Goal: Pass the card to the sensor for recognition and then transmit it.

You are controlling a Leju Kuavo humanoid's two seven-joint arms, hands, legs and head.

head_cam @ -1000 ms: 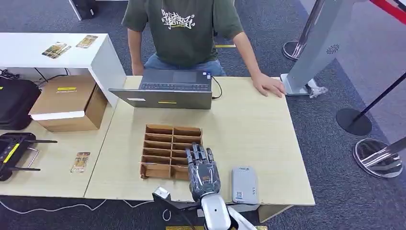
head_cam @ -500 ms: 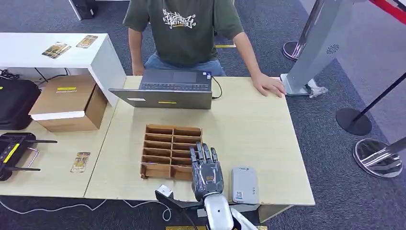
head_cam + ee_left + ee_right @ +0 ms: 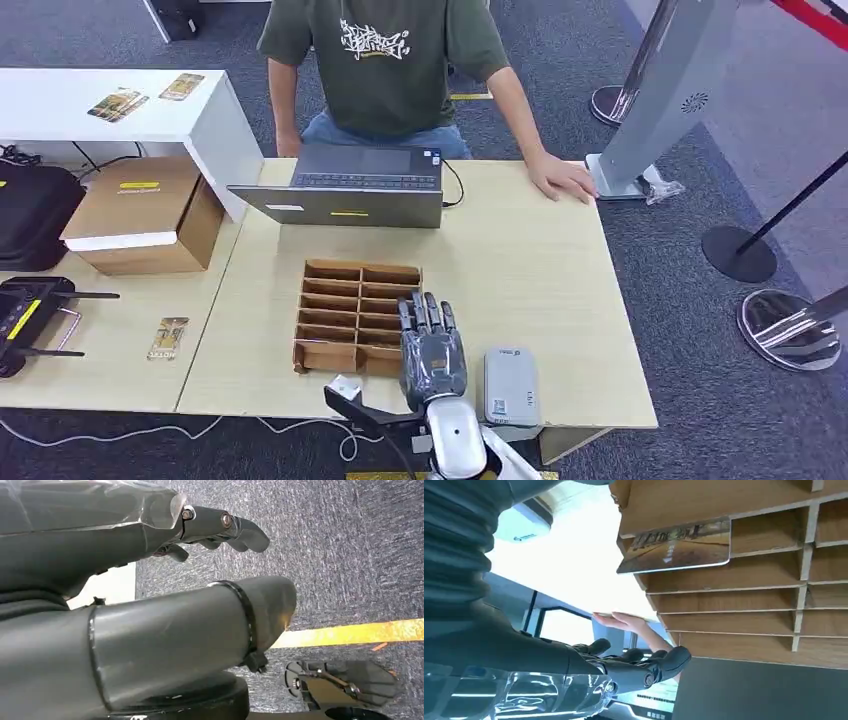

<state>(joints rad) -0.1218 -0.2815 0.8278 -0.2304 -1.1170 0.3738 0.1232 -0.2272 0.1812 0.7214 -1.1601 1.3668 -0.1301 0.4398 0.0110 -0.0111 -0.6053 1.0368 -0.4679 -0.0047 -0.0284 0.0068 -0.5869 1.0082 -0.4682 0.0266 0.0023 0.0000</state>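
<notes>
Right now I see the card [image 3: 676,545] standing in a near compartment of the wooden divider box [image 3: 350,312] on the light table [image 3: 520,270]; my right wrist view shows it clearest. My right hand [image 3: 430,345] hovers over the box's near right corner, fingers extended and apart, holding nothing. Just right of it lies the grey sensor [image 3: 510,385]. My left hand [image 3: 150,580] hangs over grey carpet, fingers loosely apart, empty. Farther off, a laptop [image 3: 350,185] sits at the far edge, where a person [image 3: 385,60] rests a hand on the table.
</notes>
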